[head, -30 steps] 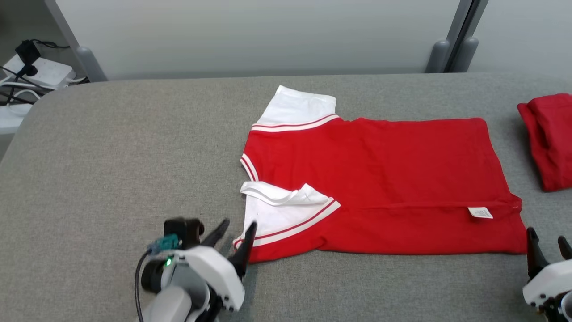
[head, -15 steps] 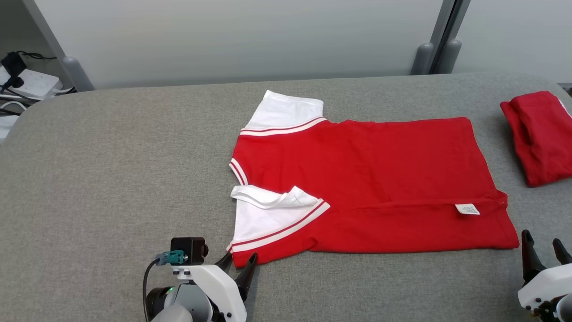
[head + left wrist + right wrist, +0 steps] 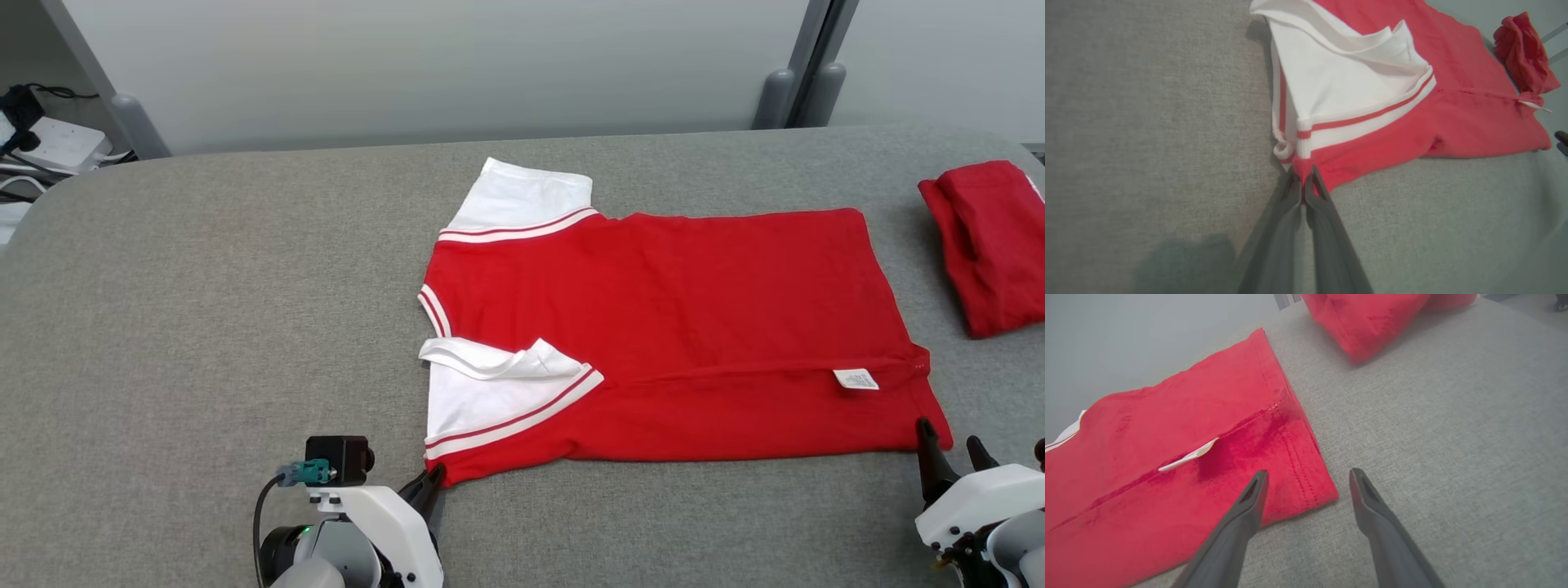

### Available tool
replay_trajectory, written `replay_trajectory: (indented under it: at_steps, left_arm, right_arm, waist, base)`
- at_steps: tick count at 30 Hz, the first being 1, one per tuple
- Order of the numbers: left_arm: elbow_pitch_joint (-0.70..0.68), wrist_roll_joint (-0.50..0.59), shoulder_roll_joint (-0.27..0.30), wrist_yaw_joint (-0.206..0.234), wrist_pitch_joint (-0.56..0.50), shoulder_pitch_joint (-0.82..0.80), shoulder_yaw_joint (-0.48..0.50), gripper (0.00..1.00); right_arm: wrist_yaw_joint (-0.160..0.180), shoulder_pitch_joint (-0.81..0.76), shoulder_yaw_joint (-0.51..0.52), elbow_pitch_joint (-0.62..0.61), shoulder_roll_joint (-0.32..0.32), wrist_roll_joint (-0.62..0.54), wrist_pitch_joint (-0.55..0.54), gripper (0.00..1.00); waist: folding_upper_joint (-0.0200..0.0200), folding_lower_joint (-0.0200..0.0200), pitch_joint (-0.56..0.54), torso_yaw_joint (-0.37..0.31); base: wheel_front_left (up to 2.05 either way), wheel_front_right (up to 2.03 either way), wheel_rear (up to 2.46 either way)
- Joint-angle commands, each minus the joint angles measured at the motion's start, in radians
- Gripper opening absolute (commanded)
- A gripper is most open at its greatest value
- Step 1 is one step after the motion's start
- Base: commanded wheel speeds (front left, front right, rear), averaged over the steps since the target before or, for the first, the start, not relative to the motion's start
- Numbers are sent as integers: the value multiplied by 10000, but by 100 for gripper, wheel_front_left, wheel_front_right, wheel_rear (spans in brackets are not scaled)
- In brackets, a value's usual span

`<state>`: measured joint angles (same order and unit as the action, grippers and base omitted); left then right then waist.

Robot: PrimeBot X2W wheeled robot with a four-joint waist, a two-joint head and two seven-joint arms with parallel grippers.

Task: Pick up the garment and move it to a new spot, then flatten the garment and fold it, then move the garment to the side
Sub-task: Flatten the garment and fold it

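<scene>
My left pincer (image 3: 1303,181) pinches the red-and-white cloth shirt (image 3: 669,327) at lower left. My right pincer (image 3: 1308,475) is wide apart. A bunched red cloth (image 3: 988,245) sits upper right.

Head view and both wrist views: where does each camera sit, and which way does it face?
Head view: on the robot's head, looking forward and down at the red and white shirt on the grey table; left gripper lower left, right gripper lower right.
Left wrist view: on that wrist, looking along shut fingers pinching the shirt's near corner.
Right wrist view: on that wrist, looking along open fingers toward the shirt's hem corner.
Shared: all three show the shirt, its white label and a folded red garment.
</scene>
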<state>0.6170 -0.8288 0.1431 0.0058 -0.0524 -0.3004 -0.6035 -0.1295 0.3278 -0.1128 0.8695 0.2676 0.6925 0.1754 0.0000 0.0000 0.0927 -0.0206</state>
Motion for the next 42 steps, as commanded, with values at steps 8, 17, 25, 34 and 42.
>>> replay_trajectory:
  at_steps: [8,17,25,34,42]
  left_arm:
    - [-185,-88,254,-77,66,-506,277,0]
    - [-209,-72,280,-85,83,-592,211,0]
    - [-777,-139,529,78,128,-167,261,0]
    - [-2872,-271,1071,873,-96,1331,315,0]
    - [-4756,-369,1488,1660,-592,2395,280,0]
  right_arm:
    - [-12,674,-571,753,227,596,-347,36]
    - [-12,1017,-1193,1391,243,1055,-406,0]
    - [-12,295,-1727,1227,596,1298,34,0]
    - [-12,-901,-1884,406,1203,1728,343,0]
    - [-12,-1681,-1735,-230,1501,1881,289,0]
  waist:
    - [0,0,64,208]
    - [0,0,72,235]
    - [0,0,-133,251]
    - [0,0,-199,335]
    - [0,0,-218,465]
  base:
    - [0,0,0]
    - [0,0,0]
    - [0,0,0]
    - [0,0,0]
    - [0,0,0]
